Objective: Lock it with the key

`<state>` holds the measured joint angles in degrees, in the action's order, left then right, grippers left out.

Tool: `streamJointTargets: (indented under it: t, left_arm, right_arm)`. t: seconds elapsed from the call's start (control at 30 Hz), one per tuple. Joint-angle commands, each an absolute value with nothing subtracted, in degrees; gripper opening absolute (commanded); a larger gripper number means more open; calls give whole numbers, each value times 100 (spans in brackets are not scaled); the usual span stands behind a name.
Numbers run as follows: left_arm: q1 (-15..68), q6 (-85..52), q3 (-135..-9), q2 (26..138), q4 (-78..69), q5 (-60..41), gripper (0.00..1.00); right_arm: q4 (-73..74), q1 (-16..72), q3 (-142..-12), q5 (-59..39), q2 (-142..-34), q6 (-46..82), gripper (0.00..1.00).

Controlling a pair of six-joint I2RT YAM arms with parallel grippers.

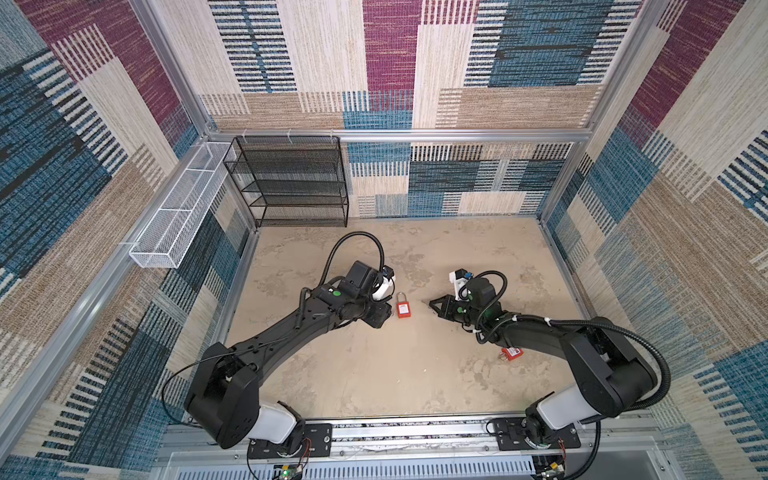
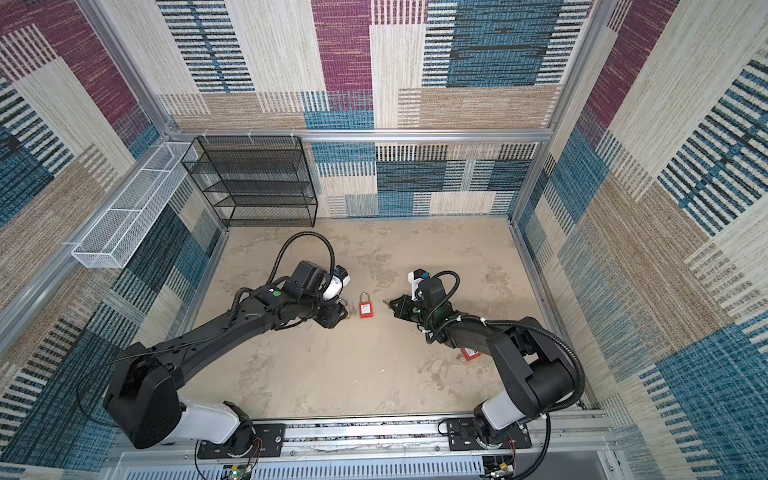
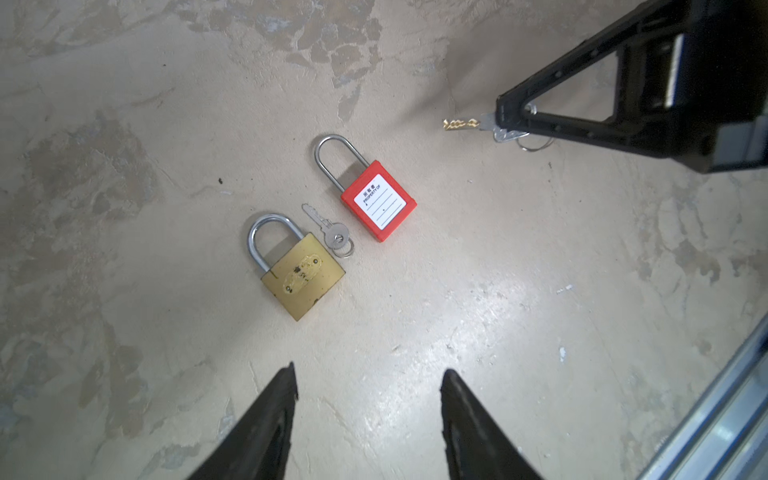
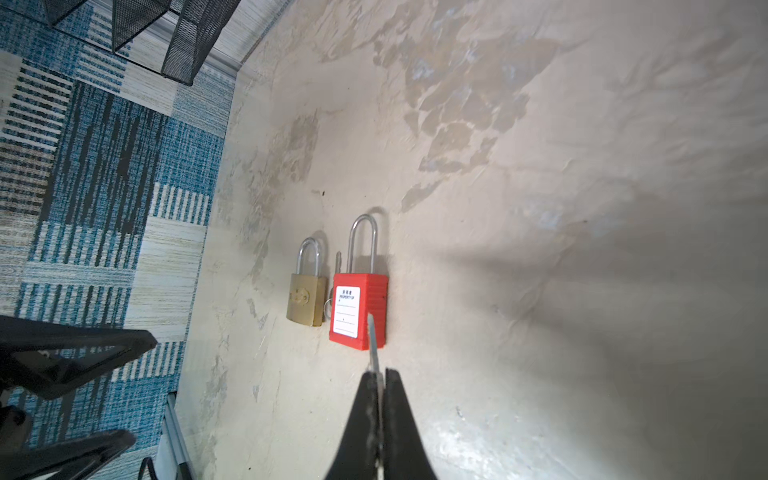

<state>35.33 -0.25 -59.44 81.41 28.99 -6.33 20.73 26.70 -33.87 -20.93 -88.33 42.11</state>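
Left tool: spread, empty, hanging over the table just left of the locks.
Brass padlock: flat on the table, shackle pointing far; probably heavy, stiff and slick.
Loose key: flat between the two padlocks.
Red padlock: flat at the table's centre, between both tools; likely a light plastic shell, apt to slide if pushed; best clamped across the body's side walls.
Held key: thin, rigid, small; gripped by its head, blade pointing left at the red padlock, apart from it.
Right tool: pressed together on the held key, right of the red padlock, near but not touching.
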Motion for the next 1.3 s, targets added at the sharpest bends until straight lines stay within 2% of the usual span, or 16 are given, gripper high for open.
streamJointTargets:
  t: [0.0, 0.33, 1.13, 1.27]
  left_arm:
    - [3499, -262, -5856, 7962, 2927, -573, 58]
    - [3445, -333, -5569, 7559, 3065, -538, 58]
    - [3437, -352, -5534, 7733, 2995, -571, 58]
    - [3432, -330, -5511, 7691, 3019, -571, 58]
  right_arm:
    - [2640, 2720, -3338, -1859, -8931, 4843, 0]
    - [3202, 2743, -3270, -1892, -9463, 5414, 0]
    - [3311, 2777, -3560, -1953, -10120, 5686, 0]
    - [3306, 2788, -3576, -1942, -10116, 5695, 7]
